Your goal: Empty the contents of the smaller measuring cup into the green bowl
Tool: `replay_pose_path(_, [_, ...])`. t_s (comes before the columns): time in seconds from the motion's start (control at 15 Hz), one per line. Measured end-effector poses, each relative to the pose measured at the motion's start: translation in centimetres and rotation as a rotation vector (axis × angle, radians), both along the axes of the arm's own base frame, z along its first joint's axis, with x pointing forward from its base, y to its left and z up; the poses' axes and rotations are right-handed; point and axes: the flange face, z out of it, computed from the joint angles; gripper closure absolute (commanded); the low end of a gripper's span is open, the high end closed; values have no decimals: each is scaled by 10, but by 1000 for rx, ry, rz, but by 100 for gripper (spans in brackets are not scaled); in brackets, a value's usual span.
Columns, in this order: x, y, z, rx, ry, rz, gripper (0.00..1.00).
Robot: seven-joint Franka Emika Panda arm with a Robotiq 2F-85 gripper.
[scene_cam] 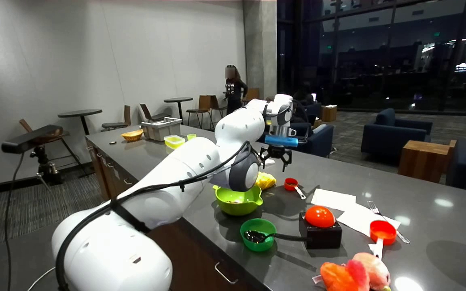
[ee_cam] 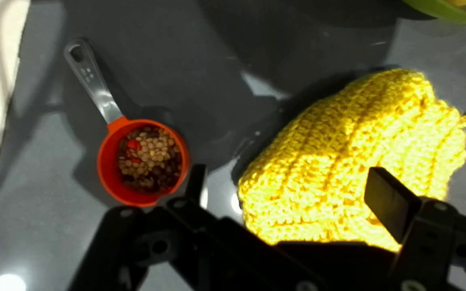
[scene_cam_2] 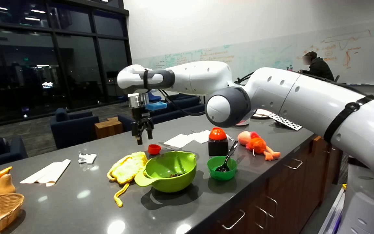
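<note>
The smaller measuring cup [scene_cam: 291,184] is red with a pale handle and stands upright on the counter. It also shows in an exterior view [scene_cam_2: 154,149]. In the wrist view the cup [ee_cam: 108,171] holds lentils and a few red bits. The lime-green bowl [scene_cam: 239,208] stands nearer the arm's base; it also shows in an exterior view [scene_cam_2: 174,183], with some small bits inside, and at the wrist view's top right corner [ee_cam: 455,13]. My gripper [scene_cam: 274,166], also in an exterior view [scene_cam_2: 145,139], is open and empty above the counter. In the wrist view its jaws [ee_cam: 289,182] are beside the cup.
A yellow knitted piece [ee_cam: 338,153] lies beneath the jaws, between cup and bowl. A dark-green tub [scene_cam: 258,244] with a black spoon, a red button on a black box [scene_cam: 320,232], a bigger red cup [scene_cam: 382,231], napkins [scene_cam: 334,198] and an orange-pink plush [scene_cam_2: 258,145] stand around.
</note>
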Motion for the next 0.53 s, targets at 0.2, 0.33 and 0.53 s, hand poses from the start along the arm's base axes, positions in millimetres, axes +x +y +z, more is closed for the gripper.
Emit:
replay_pose_path(0.2, [0,11,-2,41,-10,10,0])
replay_pose_path(0.33, [0,19,-6,63,-11,16,0])
replay_pose_path(0.53, [0,28,-18,84,-5,24,0])
